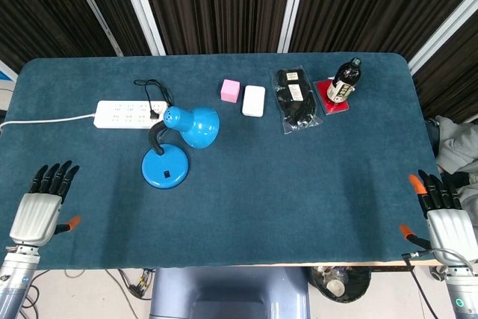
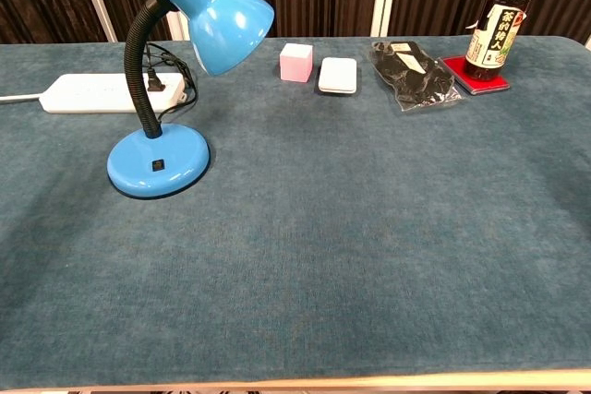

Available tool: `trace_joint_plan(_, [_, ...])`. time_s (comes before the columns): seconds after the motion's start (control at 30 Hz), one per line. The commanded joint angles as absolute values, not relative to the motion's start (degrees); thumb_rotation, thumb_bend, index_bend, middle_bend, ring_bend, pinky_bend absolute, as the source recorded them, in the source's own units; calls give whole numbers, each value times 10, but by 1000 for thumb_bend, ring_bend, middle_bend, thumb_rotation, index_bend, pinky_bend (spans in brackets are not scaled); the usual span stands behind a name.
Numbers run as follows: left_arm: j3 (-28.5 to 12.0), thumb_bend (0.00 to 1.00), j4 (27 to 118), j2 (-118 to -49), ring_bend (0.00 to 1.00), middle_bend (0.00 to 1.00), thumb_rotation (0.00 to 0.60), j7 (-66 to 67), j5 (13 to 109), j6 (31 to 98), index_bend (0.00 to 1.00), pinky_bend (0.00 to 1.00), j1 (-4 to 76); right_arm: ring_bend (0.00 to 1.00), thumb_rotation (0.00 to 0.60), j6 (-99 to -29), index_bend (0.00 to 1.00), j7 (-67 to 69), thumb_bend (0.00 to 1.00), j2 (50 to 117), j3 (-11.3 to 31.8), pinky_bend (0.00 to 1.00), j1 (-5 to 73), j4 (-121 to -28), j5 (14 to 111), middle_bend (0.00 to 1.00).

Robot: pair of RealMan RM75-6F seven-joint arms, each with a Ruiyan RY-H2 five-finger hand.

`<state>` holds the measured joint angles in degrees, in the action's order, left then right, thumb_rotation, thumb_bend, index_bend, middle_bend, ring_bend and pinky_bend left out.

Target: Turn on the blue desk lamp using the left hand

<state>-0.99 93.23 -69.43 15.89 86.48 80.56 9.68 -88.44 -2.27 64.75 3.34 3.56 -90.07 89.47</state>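
The blue desk lamp [image 1: 166, 166] stands left of the table's middle, with a round base, a black bendable neck and a shade [image 2: 218, 8] tilted to the right. A small black switch [image 2: 158, 165] sits on the base [image 2: 157, 162]. The lamp looks unlit. My left hand [image 1: 39, 209] is held up at the table's near left corner, fingers straight and apart, holding nothing, well clear of the lamp. At the near right corner my right hand [image 1: 447, 222] is held the same way, empty. The chest view shows neither hand.
A white power strip [image 1: 128, 113] with the lamp's black cord plugged in lies behind the lamp. Along the far side stand a pink cube [image 1: 230, 90], a white box [image 1: 254, 100], a black packet [image 1: 295, 98] and a dark bottle [image 1: 344, 80] on a red coaster.
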Motion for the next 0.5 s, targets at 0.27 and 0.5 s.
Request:
trace_joint_plan(0.27, [-41, 470, 1012, -692, 767, 827, 600, 267, 800, 721, 0, 804, 153, 0, 600, -883, 0, -18, 250, 646, 33, 0, 36, -899, 895, 0])
trace_joint_plan(0.5, [-65, 525, 1055, -734, 815, 878, 600, 373, 682, 641, 0, 825, 211, 0, 600, -883, 0, -12, 250, 645, 34, 0, 36, -901, 894, 0])
